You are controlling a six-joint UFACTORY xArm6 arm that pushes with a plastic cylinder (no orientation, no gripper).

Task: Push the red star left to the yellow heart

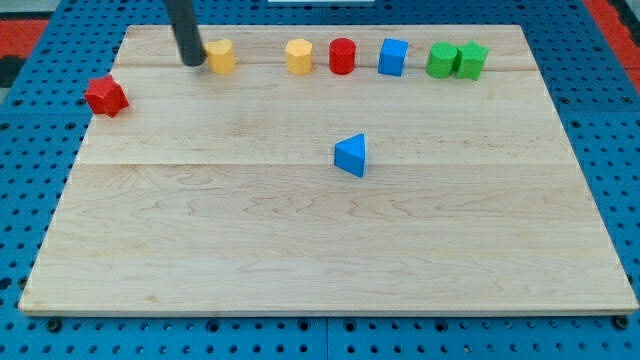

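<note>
The red star (105, 96) lies at the board's left edge, near the view's top left. A yellow block (221, 56), possibly the heart, sits at the view's top, right of the star. A second yellow block (298, 56) sits further right in the same row; I cannot tell which is the heart. My tip (193, 62) stands just left of the first yellow block, touching or almost touching it, and up and right of the red star.
Along the view's top row are a red cylinder (342, 56), a blue cube (393, 57) and two green blocks (442, 60) (472, 60) side by side. A blue triangle (351, 155) lies near the middle of the wooden board (320, 250).
</note>
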